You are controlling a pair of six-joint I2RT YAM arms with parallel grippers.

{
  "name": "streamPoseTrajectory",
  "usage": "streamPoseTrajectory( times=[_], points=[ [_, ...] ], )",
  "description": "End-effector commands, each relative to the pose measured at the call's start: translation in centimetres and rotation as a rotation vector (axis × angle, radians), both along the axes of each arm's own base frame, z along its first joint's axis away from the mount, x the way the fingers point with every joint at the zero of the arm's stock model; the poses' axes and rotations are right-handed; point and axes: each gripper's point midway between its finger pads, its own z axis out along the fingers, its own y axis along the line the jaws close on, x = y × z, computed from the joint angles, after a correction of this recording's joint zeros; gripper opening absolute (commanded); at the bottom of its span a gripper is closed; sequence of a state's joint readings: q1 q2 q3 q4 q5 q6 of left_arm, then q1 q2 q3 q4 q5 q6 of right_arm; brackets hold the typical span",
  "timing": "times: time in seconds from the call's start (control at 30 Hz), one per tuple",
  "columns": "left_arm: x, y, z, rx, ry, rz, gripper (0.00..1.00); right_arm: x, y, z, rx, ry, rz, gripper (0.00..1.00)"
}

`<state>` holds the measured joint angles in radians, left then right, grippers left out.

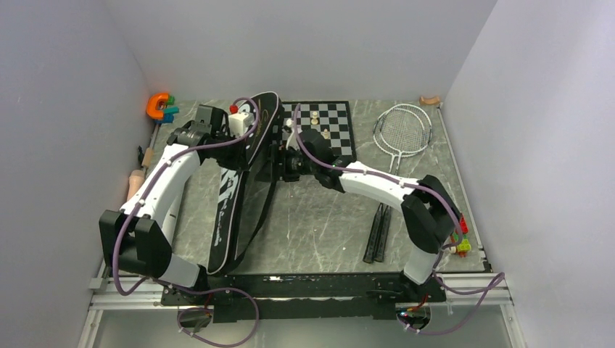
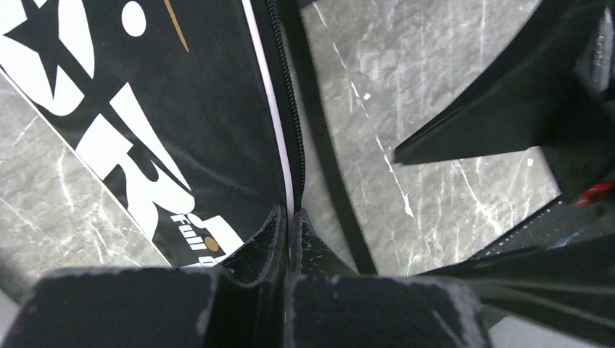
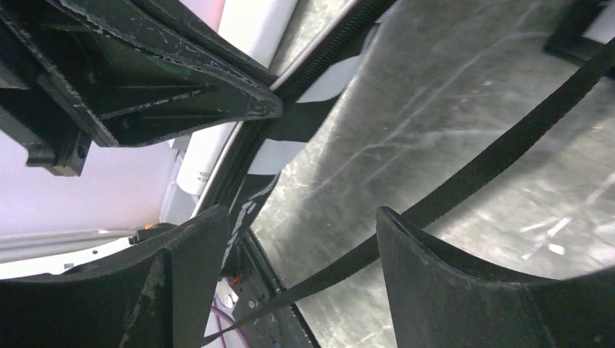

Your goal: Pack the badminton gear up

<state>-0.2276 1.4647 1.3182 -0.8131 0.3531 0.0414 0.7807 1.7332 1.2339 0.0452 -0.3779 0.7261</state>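
Step judged bag-opening: left jaws clamped on black racket-shaped fabric bag (image 2: 210,94) rim; right jaws apart (black strap (image 3: 471,174) between). Next likely: spread mouth, fetch silver-headed rackets (image 1: 403,129).

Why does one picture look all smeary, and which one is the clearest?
Right wrist view: the grey marbled tabletop looks smeared and shiny. Left wrist view: the white letters on the black racket-shaped bag are crisp, but the near jaws are dark and fuzzy. Top view: even light, soft shadows, clearest overall.

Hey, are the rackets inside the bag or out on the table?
Out. Both rackets lie on the table, right of the chessboard, apart from the black bag.
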Motion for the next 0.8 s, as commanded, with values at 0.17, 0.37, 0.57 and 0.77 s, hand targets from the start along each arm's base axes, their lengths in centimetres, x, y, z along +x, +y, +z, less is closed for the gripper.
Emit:
streamPoseTrajectory(
  times=[0.17, 0.37, 0.57, 0.77],
  points=[
    [-0.5, -1.7, 2.7, -0.124, -0.046, -0.064, 0.0, -2.7, 4.5, 2.1, 0.083, -0.049, 0.1, 0.75],
    [-0.2, -1.8, 2.8, -0.128, -0.051, -0.06, 0.0, -5.0, 4.6, 1.7, 0.095, -0.037, 0.133, 0.73],
    [-0.2, -2.0, 3.0, -0.14, -0.047, -0.056, 0.0, -5.9, 4.5, 0.9, 0.077, -0.022, 0.143, 0.7],
    [-0.2, -2.1, 3.4, -0.151, -0.051, -0.057, 0.0, -6.2, 4.5, 0.8, 0.077, -0.023, 0.142, 0.69]
  ],
)
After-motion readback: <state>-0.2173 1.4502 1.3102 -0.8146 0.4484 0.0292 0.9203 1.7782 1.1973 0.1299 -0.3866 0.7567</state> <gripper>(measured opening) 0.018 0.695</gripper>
